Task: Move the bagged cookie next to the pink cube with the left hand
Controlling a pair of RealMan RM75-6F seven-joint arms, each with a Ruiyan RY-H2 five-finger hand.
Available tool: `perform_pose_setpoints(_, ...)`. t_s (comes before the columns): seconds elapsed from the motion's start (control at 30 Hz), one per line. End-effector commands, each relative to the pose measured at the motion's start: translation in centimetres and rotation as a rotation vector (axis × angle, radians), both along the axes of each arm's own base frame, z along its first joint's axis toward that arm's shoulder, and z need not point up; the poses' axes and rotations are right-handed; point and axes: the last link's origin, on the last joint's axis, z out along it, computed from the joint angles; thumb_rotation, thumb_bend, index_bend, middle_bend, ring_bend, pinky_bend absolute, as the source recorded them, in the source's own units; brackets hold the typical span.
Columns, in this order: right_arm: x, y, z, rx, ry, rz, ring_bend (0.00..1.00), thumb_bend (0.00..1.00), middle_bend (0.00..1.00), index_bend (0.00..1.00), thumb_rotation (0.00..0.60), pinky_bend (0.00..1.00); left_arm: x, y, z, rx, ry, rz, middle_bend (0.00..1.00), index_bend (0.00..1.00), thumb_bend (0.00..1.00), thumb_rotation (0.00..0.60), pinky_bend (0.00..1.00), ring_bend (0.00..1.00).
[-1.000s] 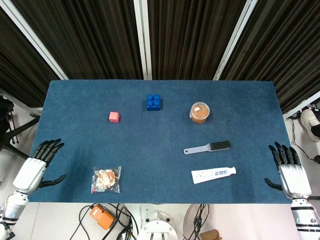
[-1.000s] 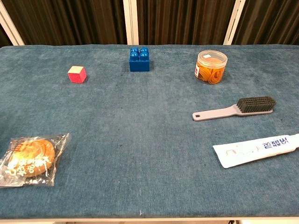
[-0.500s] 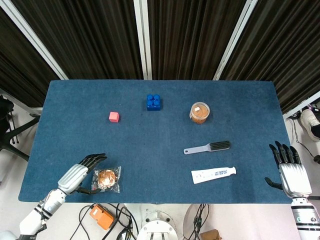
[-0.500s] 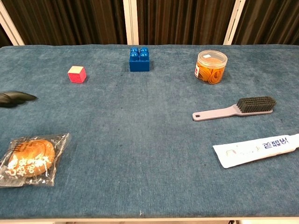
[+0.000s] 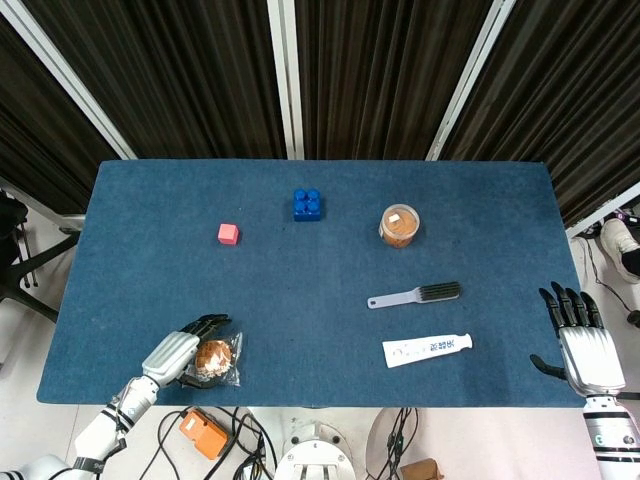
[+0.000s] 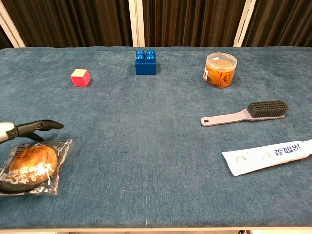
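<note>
Blue cloth covered the table (image 5: 320,330). The left hand (image 5: 180,352) was found at the near left corner, its fingers (image 6: 36,126) spread over the cookie bag (image 6: 34,165); no closed grip could be confirmed. The pink cube (image 5: 228,234) was noted well beyond that hand, farther up the table. The right hand (image 5: 583,345) was seen open, fingers apart, at the table's right edge, nothing held.
</note>
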Motion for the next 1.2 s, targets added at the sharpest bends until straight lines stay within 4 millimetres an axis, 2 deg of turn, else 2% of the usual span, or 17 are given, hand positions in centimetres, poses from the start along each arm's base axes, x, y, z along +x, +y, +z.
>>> perform_pose_setpoints(0.03,0.0,0.0,0.0,-0.002,-0.001,0.001,0.0,0.27,0.0,0.0,0.6,0.0,0.2,0.0,-0.4,0.019,0.012,0.009,0.18,0.22,0.12,0.6,0.3,0.15)
perform_pose_setpoints(0.13,0.0,0.1,0.1,-0.004,-0.003,0.003,0.0,0.27,0.0,0.0,0.6,0.0,0.5,0.1,-0.6,0.072,-0.003,0.011,0.34,0.38,0.21,0.6,0.44,0.32)
perform_pose_setpoints(0.2,0.0,0.1,0.1,-0.004,-0.005,0.002,0.0,0.27,0.0,0.0,0.6,0.0,0.9,0.3,-0.5,0.108,-0.024,0.008,0.44,0.47,0.32,0.6,0.53,0.41)
perform_pose_setpoints(0.27,0.0,0.1,0.1,-0.003,-0.004,0.003,0.0,0.27,0.0,0.0,0.6,0.0,1.2,0.6,-0.3,0.149,-0.05,0.0,0.5,0.53,0.39,0.6,0.58,0.46)
perform_pose_setpoints(0.37,0.0,0.1,0.1,-0.003,-0.004,0.001,0.0,0.27,0.0,0.0,0.6,0.0,1.7,1.6,0.2,0.215,-0.082,-0.019,0.54,0.58,0.45,0.6,0.62,0.5)
perform_pose_setpoints(0.43,0.0,0.1,0.0,-0.002,-0.003,-0.001,0.0,0.27,0.0,0.0,0.6,0.0,2.0,2.6,0.7,0.259,-0.097,-0.025,0.54,0.58,0.46,0.6,0.62,0.51)
perform_pose_setpoints(0.57,0.0,0.0,0.0,-0.002,-0.001,-0.003,0.0,0.27,0.0,0.0,0.6,0.0,2.6,6.3,1.7,0.387,-0.118,-0.017,0.55,0.59,0.45,0.6,0.62,0.51)
perform_pose_setpoints(0.73,-0.1,-0.2,0.0,-0.002,-0.001,-0.008,0.0,0.27,0.0,0.0,0.6,0.0,3.0,10.9,1.6,0.453,-0.123,0.028,0.55,0.59,0.45,0.6,0.62,0.51)
perform_pose_setpoints(0.93,-0.1,-0.2,0.3,-0.005,-0.006,-0.008,0.0,0.27,0.0,0.0,0.6,0.0,3.6,14.5,-0.7,0.468,-0.087,0.06,0.55,0.59,0.44,0.6,0.62,0.5)
perform_pose_setpoints(1.2,-0.1,0.0,0.6,-0.008,-0.016,0.001,0.0,0.27,0.0,0.0,0.6,0.0,4.0,17.0,-4.0,0.469,-0.046,0.066,0.55,0.59,0.39,0.6,0.54,0.43)
